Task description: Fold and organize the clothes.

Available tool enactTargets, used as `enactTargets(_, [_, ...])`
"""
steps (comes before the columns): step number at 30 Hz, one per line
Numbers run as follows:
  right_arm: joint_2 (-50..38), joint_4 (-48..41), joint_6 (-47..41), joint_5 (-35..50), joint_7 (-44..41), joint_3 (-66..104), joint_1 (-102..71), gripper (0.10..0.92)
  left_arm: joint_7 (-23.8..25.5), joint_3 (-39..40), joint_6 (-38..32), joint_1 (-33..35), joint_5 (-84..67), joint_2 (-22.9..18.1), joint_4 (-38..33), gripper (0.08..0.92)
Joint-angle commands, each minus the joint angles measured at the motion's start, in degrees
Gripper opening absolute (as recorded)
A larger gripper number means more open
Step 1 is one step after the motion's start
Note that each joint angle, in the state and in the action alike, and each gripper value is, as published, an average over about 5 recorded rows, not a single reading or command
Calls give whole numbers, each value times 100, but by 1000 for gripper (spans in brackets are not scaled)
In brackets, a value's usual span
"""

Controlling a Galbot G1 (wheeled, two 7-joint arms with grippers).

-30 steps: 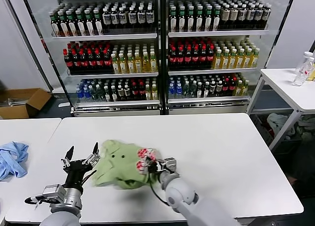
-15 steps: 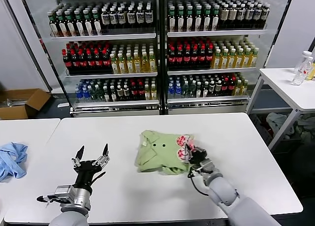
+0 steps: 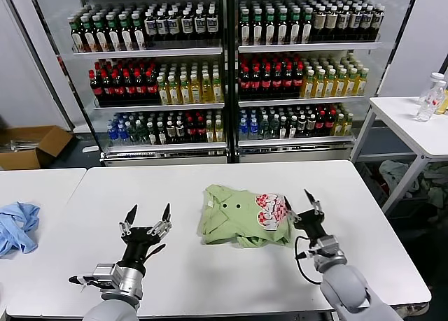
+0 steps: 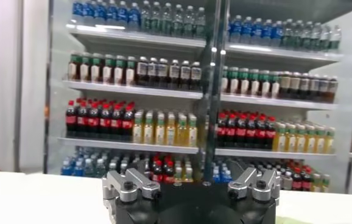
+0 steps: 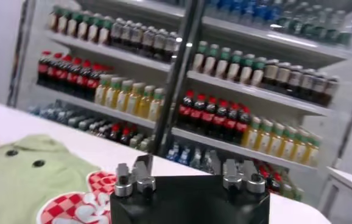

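On the bench (image 3: pixel 210 279), near its middle, the shirt (image 3: pixel 238 219) lies in a compact folded bundle, collar and two small buttons facing up and the red-and-white print (image 3: pixel 268 209) on the side toward the right hand.

What has just changed is the grip. A second ago the right hand (image 3: pixel 303 208) was closed on the printed edge and carrying the bundle across the bench from the left; half a second ago it was still at that edge. Now its fingers stand spread, just beside the shirt and no longer pinching it, so the shirt rests on the bench by itself. The right wrist view agrees: green cloth and checkered print lie to the left of the hand, with nothing between its fingers.

The left hand (image 3: pixel 145 222) is open too, fingers wide, hovering over bare bench well to the left of the shirt, holding nothing. It has drifted a little to the right over the last second but takes no part in the placement.

My reading is that the fold is done and the shirt has been set down in its place. A blue garment (image 3: pixel 17 224) sits untouched on the neighbouring table at far left.
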Motion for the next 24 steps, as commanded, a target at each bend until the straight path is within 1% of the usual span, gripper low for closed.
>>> enactTargets(1, [103,1516,-147,382,74,1441,-1801,709,439,-30,130,51,84,-54,-136,823])
enactTargets(4, [133,1698,-244,479,80,1500,-1982,780,552,-195,239,101,62,-82,-153,823])
enactTargets(8, [198,1766,-160,290,126,1478,-2109,819,649,-340,257,159,67,-47,-112,823])
enactTargets(16, [410,1773,-165,-102,102,1209,-2092,823,727,-375,234,392,183,-173,-213,823])
enactTargets(24, [445,2009,-263,10,134,1527,-2350,823,756,-355,244,601,242,-291,-497,823])
